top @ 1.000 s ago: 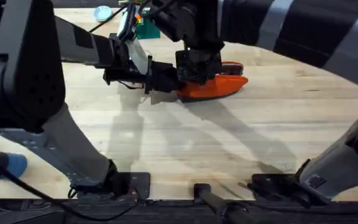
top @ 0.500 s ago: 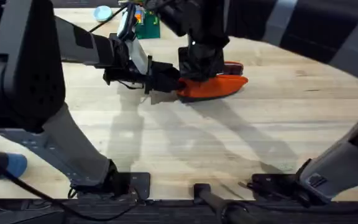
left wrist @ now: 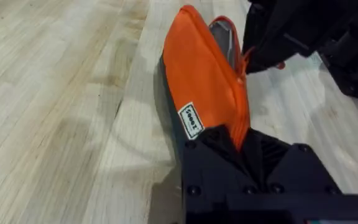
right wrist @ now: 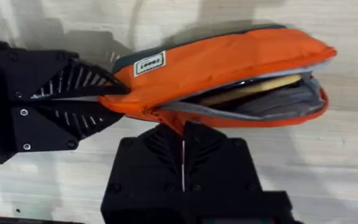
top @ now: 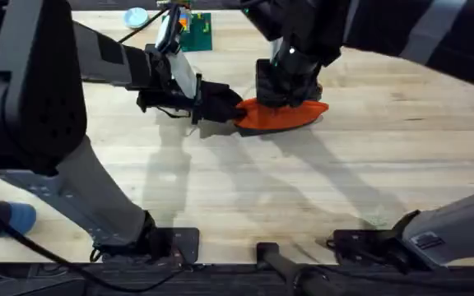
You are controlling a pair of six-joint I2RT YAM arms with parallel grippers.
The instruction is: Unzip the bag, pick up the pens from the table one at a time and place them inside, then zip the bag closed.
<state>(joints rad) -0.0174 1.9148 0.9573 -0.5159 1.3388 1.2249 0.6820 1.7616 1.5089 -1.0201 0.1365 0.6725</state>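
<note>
Bag point(top: 282, 117) is lying far-center on table point(top: 303, 197), tan pen point(right wrist: 253, 90) inside. Left gripper point(top: 235, 111) is clamping bag's left end; right gripper point(right wrist: 182, 134) is pinching the zipper edge, jaws together. Keep left anchored & taut, drag pull straight w/o lifting.

The surface point(top: 319, 197) is light butcher-block wood, its planks running side to side in the overhead view, with darker grain streaks and small knots. Light comes from above and casts soft, broad grey shadows across the middle of the wood. At the far edge lie a green object point(top: 197, 30) and, beside it toward the far left corner, a pale blue round object point(top: 136, 16). Along the near edge runs a dark rail with black mounting plates point(top: 175, 242). Beyond the near left corner sits something blue point(top: 19, 218).
</note>
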